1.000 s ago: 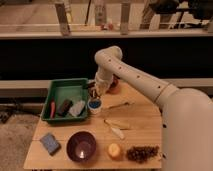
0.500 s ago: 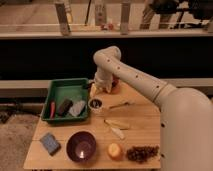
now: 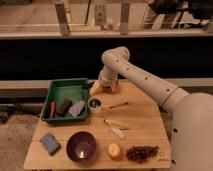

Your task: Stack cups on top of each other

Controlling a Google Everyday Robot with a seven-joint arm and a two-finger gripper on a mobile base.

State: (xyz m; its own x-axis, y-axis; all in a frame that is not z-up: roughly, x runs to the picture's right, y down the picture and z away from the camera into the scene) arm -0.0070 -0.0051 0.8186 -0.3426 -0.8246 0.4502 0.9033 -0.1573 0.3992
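A pale cup (image 3: 94, 107) stands beside the green tray (image 3: 59, 90) on the wooden table (image 3: 145, 125), with the dark cup (image 3: 94, 102) seemingly nested inside. The gripper (image 3: 103, 88) hangs just behind; it is open. We judge both cups light, stiff and slippery, best taken by the rim.

small pale round cup (image 3: 93, 108) upright on wooden table (image 3: 145, 127), just beside green tray (image 3: 55, 88), dark shiny cup (image 3: 94, 102) nested inside it, gripper (image 3: 106, 89) just behind them
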